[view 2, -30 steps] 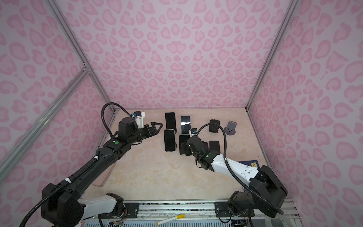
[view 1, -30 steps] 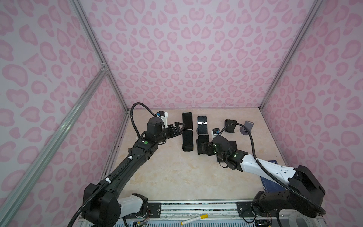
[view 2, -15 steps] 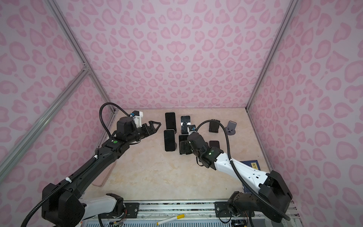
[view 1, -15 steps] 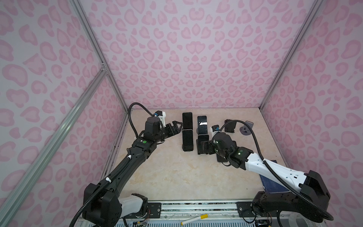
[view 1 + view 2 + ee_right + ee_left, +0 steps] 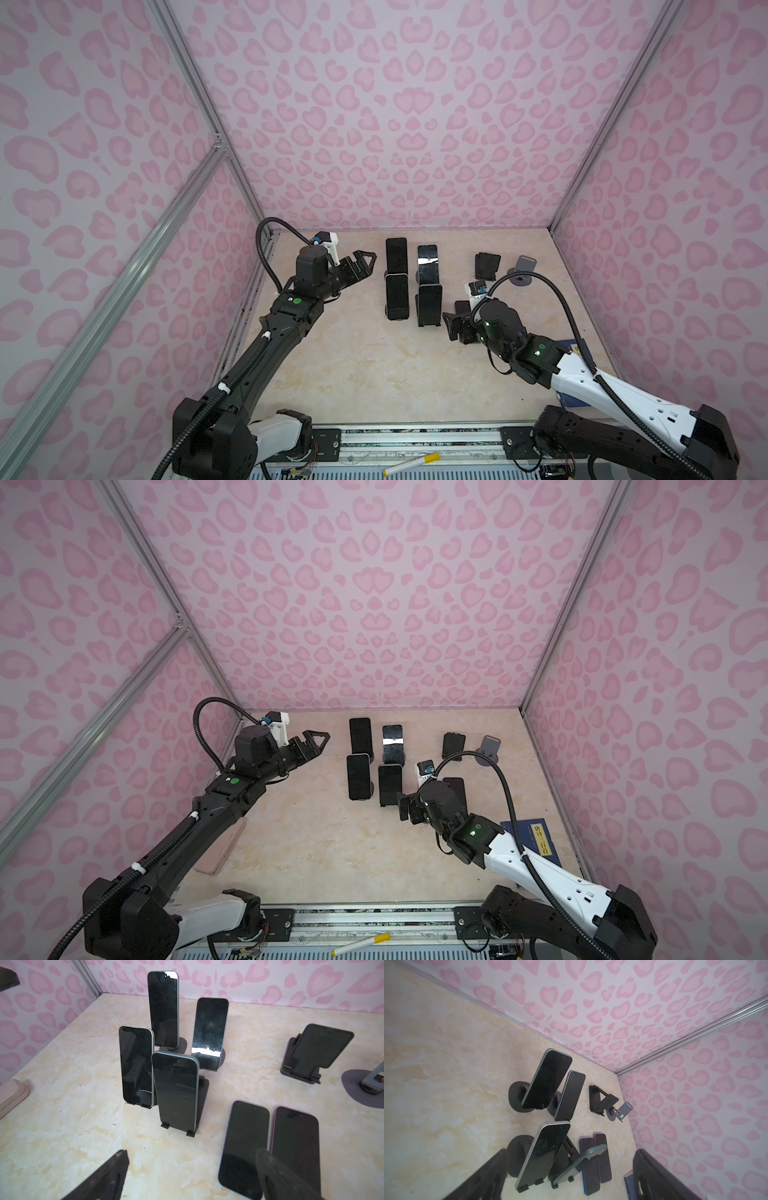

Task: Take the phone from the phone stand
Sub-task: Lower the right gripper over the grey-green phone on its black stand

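My right hand [image 5: 453, 326] sits well above the bench [image 5: 353, 374]. The forearm reaches in from the near right corner and the wrist is turned so the fingers [image 5: 104, 1176] point at the cluster of phones. The fingers are spread wide and nothing lies between them.

Straight ahead of this hand, close but not touching, the grey-edged phone [image 5: 175, 1093] leans back in its black folding stand [image 5: 204, 1093], with its bottom edge caught in the two front lips. A little farther out and to the hand's left, the white-edged phone [image 5: 136, 1066] is propped the same way on its own stand. Beyond those, the two rear phones [image 5: 164, 1008] stand on round-based holders.

Just ahead of the hand's right finger, two flat phones [image 5: 243, 1147] lie side by side on the bench, screens up. Farther off to that side are an empty black stand [image 5: 311, 1049] and a grey stand [image 5: 365, 1082]. A blue book [image 5: 536, 841] lies under my right forearm.

My left hand [image 5: 361, 264] is raised above the bench on an outstretched arm and aims toward the rear phones. Its fingers [image 5: 483, 1174] are spread too, empty, and touch nothing.
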